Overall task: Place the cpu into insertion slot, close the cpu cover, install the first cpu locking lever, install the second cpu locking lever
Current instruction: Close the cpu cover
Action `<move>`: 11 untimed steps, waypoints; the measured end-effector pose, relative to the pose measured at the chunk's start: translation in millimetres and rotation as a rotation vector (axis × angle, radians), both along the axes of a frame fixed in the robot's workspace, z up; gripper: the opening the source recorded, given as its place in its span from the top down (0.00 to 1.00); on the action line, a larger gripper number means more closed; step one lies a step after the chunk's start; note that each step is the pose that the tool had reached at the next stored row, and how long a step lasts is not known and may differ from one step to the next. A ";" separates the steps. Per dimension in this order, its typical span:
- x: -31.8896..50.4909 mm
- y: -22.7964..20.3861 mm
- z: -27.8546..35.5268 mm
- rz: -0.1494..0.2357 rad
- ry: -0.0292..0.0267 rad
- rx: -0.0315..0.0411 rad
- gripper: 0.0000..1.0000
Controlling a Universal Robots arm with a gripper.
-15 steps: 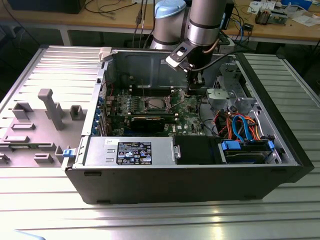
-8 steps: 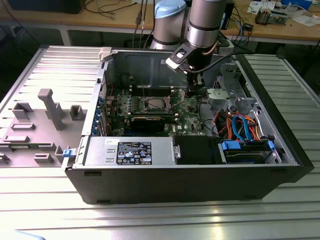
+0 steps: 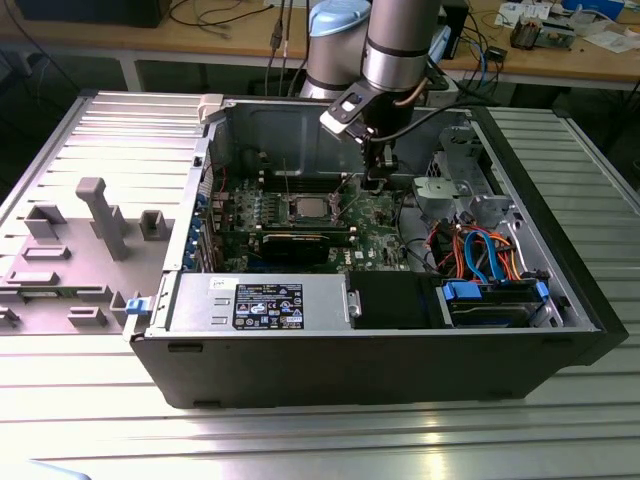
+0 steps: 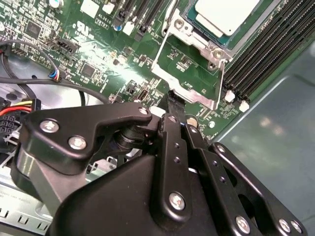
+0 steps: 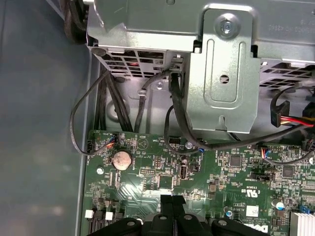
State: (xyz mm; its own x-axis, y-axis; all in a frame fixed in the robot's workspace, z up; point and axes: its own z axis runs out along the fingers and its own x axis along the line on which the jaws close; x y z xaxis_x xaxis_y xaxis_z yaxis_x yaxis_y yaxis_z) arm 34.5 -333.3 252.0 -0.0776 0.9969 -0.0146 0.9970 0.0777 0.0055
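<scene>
An open computer case [image 3: 380,350] lies on its side on a ribbed metal table [image 3: 320,440], taking up the middle of the exterior view. A grey tray with part holders lies flat on the exterior view's left. The arm [image 3: 400,40] comes down from the upper middle of the frame. Its gripper [image 3: 375,180] hangs inside the case over the green motherboard [image 3: 390,215].

The cpu [image 3: 307,207] sits in the insertion slot [image 3: 323,212] at the centre of the exterior view, just to the exterior view's left of the gripper and apart from it. In the second wrist view the cpu [image 4: 224,12] shows its pale metal face, with the silvery cpu cover [image 4: 189,37] swung up off it. The cover stands open on its hinge beside the chip, near the fingertips. A thin wire lever [image 4: 222,78] runs beside one corner of the frame, next to the long black memory slots [image 4: 266,44].

The gripper [image 4: 175,101] has its two black fingers drawn together (only a hairline shows between them) with nothing held. The first wrist view shows the same narrow tips [image 5: 172,199] above the motherboard [image 5: 147,172], near a coin battery [image 5: 121,158], black cables [image 5: 182,123] and a silver drive cage [image 5: 221,64].

In the lower middle of the exterior view sits a labelled power supply [image 3: 265,300].
</scene>
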 end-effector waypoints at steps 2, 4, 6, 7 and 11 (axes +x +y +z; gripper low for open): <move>-1.0 0.0 -0.2 0.000 0.0009 0.0010 0.89; -2.5 0.1 -0.3 0.000 0.0016 0.0028 0.89; -4.3 0.0 0.0 0.000 0.0030 0.0027 0.89; -5.5 0.0 0.7 0.000 0.0044 0.0025 0.89; -7.7 0.0 5.3 0.000 0.0074 0.0026 0.89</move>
